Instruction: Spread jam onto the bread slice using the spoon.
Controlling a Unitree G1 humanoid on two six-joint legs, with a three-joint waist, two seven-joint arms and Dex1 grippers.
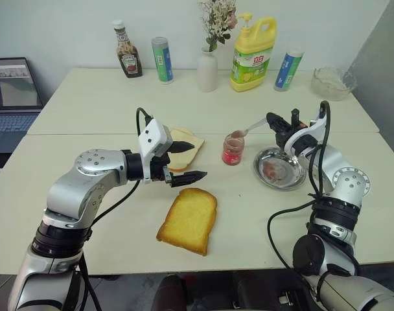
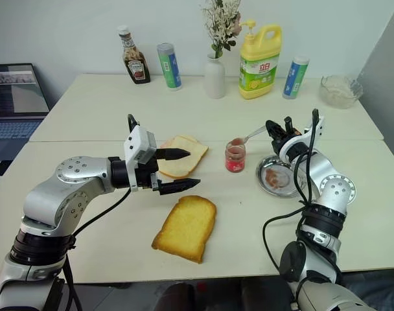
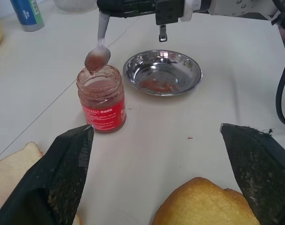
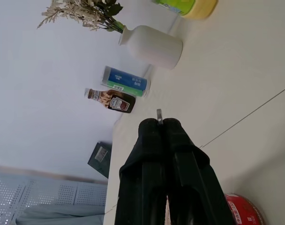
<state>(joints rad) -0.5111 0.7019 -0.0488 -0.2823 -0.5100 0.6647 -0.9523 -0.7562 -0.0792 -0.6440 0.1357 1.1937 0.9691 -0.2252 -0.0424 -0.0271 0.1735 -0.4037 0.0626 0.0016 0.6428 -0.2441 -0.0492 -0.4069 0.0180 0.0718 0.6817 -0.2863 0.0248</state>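
Note:
A small glass jar of red jam (image 1: 233,149) stands open at mid-table. Just above its mouth hangs the bowl of the silver spoon (image 3: 97,57), coated with jam. My right gripper (image 1: 273,120) is shut on the spoon's handle, to the right of the jar. The golden toasted bread slice (image 1: 189,220) lies flat near the table's front edge. My left gripper (image 1: 198,160) hovers open above the table behind the bread slice and left of the jar, with nothing between its fingers (image 3: 67,173).
A steel dish (image 1: 279,168) smeared with jam sits right of the jar. A pale bread slice (image 1: 184,146) lies under my left gripper. Along the back stand a sauce bottle (image 1: 127,58), a green can (image 1: 162,59), a vase (image 1: 207,68), a yellow bottle (image 1: 253,55), a blue can (image 1: 288,70) and a glass bowl (image 1: 333,83).

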